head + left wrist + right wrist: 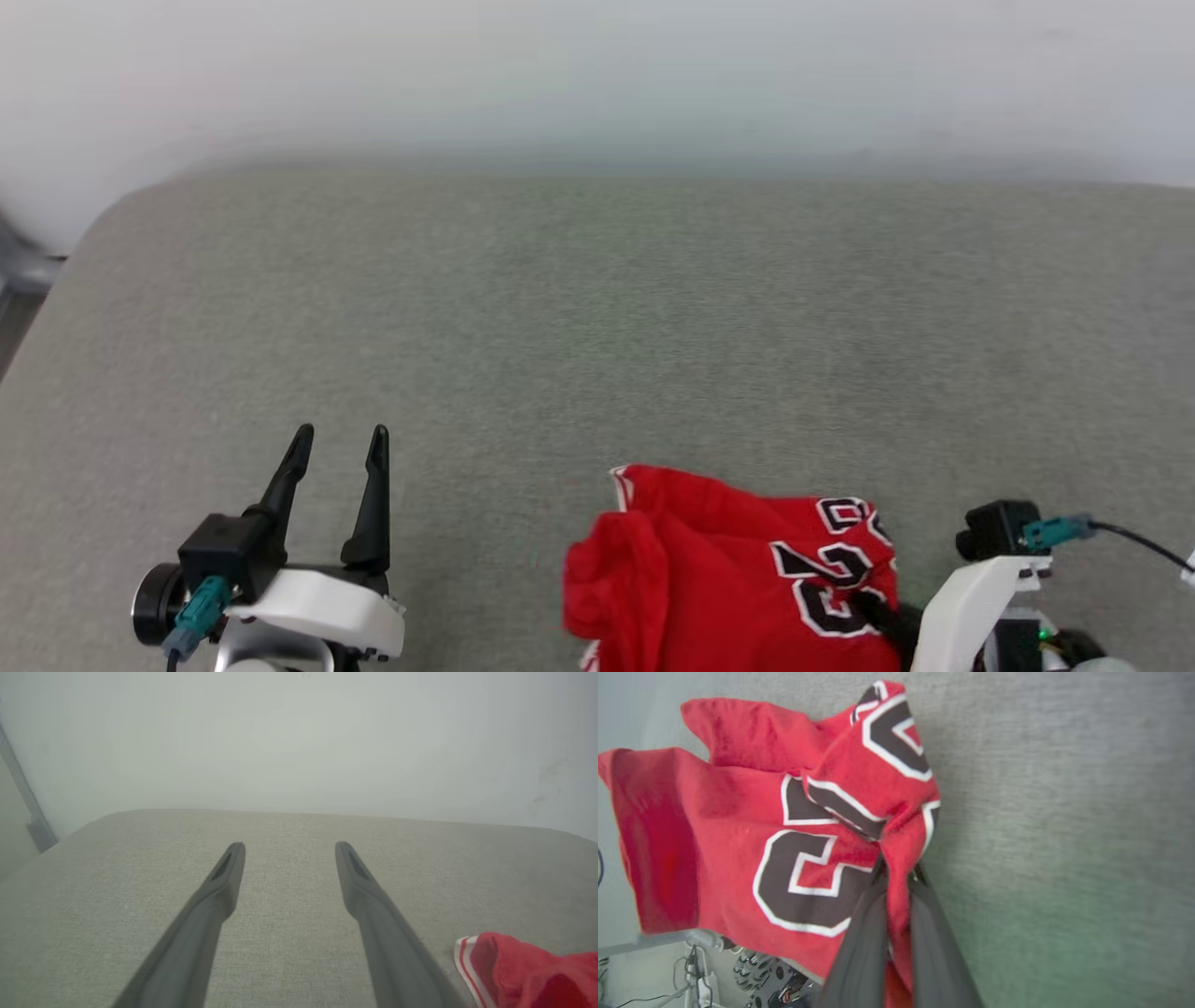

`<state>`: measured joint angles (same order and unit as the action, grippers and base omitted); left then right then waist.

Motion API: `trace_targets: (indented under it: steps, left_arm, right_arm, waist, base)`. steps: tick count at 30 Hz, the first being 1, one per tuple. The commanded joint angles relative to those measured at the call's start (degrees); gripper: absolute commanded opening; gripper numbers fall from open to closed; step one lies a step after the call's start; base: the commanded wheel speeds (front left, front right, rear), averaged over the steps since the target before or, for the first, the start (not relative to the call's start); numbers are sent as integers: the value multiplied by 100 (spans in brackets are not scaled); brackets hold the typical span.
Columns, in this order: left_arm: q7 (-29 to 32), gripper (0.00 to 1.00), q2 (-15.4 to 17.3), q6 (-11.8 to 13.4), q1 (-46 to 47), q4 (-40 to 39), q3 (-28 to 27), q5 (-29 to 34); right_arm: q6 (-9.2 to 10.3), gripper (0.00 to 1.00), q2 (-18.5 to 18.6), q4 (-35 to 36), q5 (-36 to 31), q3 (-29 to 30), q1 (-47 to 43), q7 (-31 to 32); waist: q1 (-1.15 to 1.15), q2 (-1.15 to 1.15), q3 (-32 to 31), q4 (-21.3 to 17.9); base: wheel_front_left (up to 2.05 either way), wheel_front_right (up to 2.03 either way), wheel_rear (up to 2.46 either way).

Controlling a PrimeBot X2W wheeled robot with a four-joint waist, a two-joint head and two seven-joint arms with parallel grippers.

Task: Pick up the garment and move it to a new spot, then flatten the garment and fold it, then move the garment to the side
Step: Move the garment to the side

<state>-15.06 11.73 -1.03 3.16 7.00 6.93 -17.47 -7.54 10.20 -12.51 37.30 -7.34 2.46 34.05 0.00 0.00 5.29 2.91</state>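
Observation:
The garment [728,579] is a red jersey with black, white-outlined characters, bunched up at the near edge of the grey surface, right of centre. My right gripper [873,609] is shut on a fold of it beside the characters. In the right wrist view the dark fingers [866,933] pinch red cloth of the garment [738,826], which hangs crumpled to their left. My left gripper [338,443] stands open at the lower left, well apart from the cloth. Between its fingers [219,891] is bare surface, and a striped edge of the garment [514,966] shows at the lower right.
A wide grey fabric surface [597,327] stretches ahead, with a rounded far-left corner and a pale wall [597,75] behind it. A metal frame and cables [691,961] lie below the near edge.

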Motion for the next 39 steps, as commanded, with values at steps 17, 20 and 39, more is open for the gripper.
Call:
trace_targets:
  steps: [17, 20, 39]
  left_arm:
    - [11, 100, 193, -92, 100, -567, -97, 218]
    - [84, 100, 329, -110, 219, -737, -105, 273]
    - [1037, 100, 1172, -418, 1729, -2235, 24, 456]
  right_arm:
    - [8, 0, 522, 897, -1578, 377, 807, 328]
    - [8, 0, 439, 859, -1681, 391, 1135, 196]
    - [9, 0, 600, -749, -2502, 2293, 3478, -782]
  waist:
    - [0, 0, 686, -2309]
    - [0, 0, 960, -2632]
    - [0, 0, 3054, -2639]
  base:
    - [0, 0, 0]
    - [0, 0, 0]
    - [0, 0, 0]
